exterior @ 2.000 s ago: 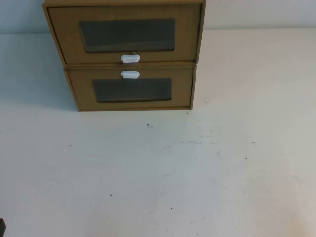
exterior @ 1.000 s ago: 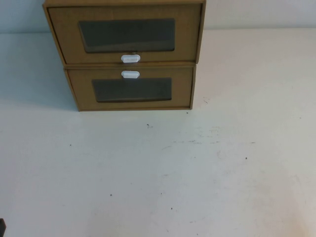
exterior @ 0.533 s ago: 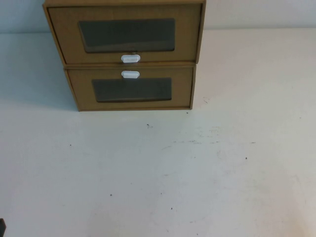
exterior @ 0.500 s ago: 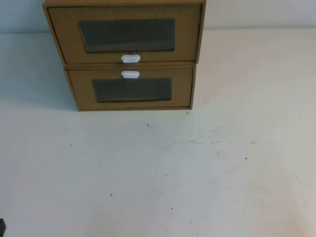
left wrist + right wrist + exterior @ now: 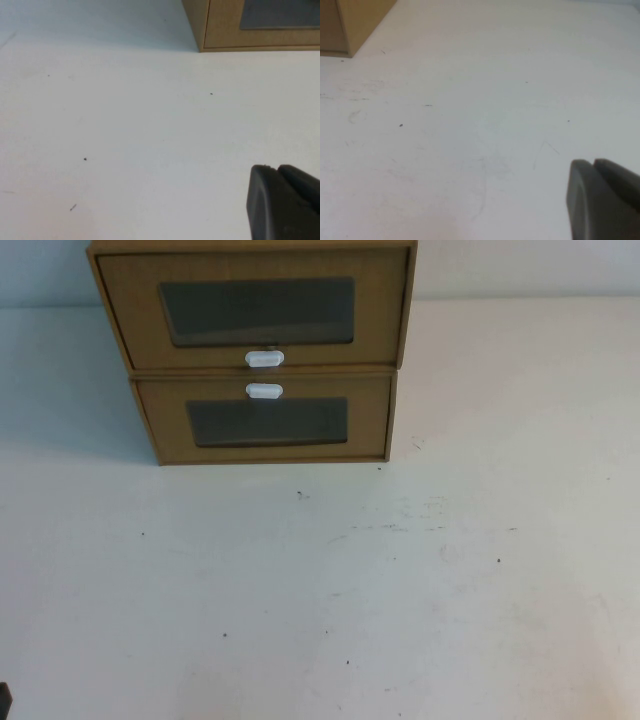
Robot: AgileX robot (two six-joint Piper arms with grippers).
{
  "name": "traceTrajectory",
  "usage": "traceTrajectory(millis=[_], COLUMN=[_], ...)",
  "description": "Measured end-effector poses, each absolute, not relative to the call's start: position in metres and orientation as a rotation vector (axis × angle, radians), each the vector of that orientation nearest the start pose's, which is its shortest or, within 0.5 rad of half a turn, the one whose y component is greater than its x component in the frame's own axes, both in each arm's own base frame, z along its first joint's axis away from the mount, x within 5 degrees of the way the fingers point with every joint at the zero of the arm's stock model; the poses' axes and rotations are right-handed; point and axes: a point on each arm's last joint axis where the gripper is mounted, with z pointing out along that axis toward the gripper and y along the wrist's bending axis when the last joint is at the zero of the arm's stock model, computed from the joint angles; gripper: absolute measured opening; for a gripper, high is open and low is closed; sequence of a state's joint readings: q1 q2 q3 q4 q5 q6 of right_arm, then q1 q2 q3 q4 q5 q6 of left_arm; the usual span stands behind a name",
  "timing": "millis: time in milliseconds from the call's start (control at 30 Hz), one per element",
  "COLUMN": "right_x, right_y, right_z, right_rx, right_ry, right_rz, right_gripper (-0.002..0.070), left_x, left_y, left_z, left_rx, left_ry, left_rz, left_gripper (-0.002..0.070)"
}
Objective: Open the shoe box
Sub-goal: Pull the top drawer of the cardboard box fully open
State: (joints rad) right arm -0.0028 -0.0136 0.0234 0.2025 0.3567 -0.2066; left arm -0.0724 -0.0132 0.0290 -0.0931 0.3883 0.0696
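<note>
Two cardboard shoe boxes (image 5: 265, 418) sat closed at the desk's far edge, my left gripper (image 5: 276, 172) and right gripper (image 5: 594, 167) hovering short of them, claws pinched shut, so I reckoned one needed opening, then squaring onto its white tab (image 5: 264, 391).

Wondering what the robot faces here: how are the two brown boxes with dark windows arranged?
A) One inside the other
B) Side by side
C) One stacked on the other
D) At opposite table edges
C: the upper shoe box sits directly on the lower shoe box, both fronts closed. The left gripper and right gripper hang over the table, short of the boxes.
</note>
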Motion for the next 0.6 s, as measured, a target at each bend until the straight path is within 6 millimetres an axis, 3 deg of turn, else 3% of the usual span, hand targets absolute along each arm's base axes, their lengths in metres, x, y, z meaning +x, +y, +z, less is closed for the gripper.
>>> traceTrajectory(millis=[200, 400, 600], right_x=[0.053, 0.053, 0.053], right_y=[0.006, 0.006, 0.006], right_z=[0.175, 0.175, 0.175], right_rx=[-0.062, -0.062, -0.062], right_ry=[1.842, 1.842, 1.842], right_rz=[0.051, 0.051, 0.051], right_gripper=[-0.0013, -0.0014, -0.0013], left_x=[0.053, 0.055, 0.056], left_y=[-0.007, -0.011, -0.01], left_z=[0.173, 0.183, 0.191], left_rx=[0.063, -0.168, -0.284], left_ry=[1.841, 1.732, 1.637], left_rz=[-0.102, -0.358, -0.475], left_gripper=[-0.0005, -0.0005, -0.0005])
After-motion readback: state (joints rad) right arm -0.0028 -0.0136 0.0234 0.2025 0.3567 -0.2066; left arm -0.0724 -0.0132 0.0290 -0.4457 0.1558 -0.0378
